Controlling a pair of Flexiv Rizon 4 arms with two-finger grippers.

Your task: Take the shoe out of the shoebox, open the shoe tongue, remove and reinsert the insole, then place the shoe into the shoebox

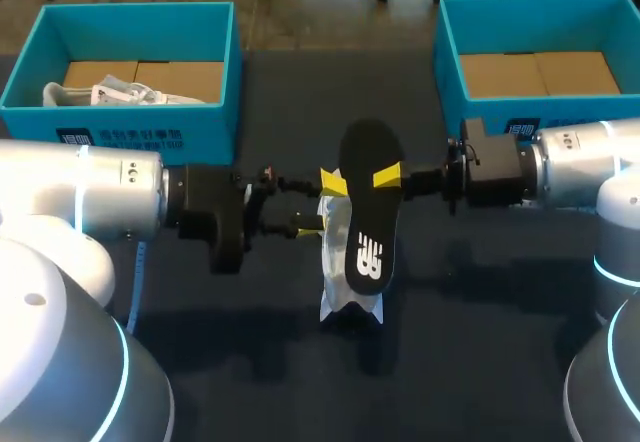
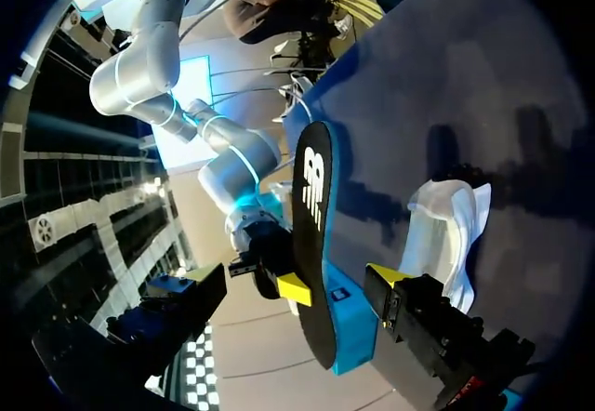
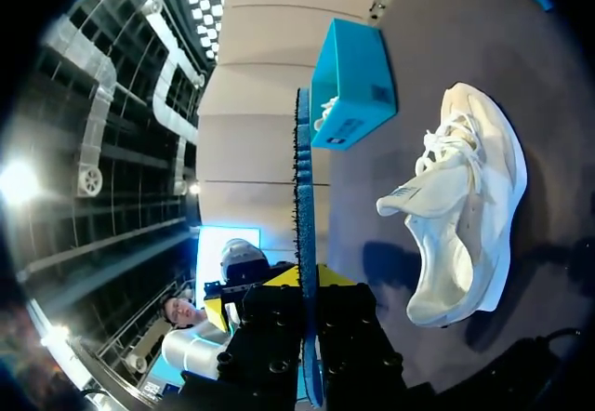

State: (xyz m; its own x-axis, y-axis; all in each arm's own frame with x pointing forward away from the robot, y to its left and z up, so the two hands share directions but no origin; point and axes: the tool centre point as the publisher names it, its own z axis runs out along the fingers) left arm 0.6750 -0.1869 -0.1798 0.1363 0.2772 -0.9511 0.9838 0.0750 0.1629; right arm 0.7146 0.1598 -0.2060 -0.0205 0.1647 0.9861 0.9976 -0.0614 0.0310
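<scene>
At the table's [image 1: 480,292] far left corner the left shoebox [image 1: 150,132] holds a second white shoe [image 1: 115,92]. The left gripper [image 1: 320,207] hangs over the table's middle with its fingers spread, gripping nothing, just beside the insole's edge. The task's shoe [image 1: 337,257] is out of its box and lies on the table's middle, under the raised black insole [image 1: 368,212]. The right gripper [image 1: 388,176] is clamped on that insole, holding it roughly flat above the shoe. The right shoebox [image 1: 448,52] at the far right corner looks empty. Removal seems done, so reinserting the insole and boxing the shoe remain.
</scene>
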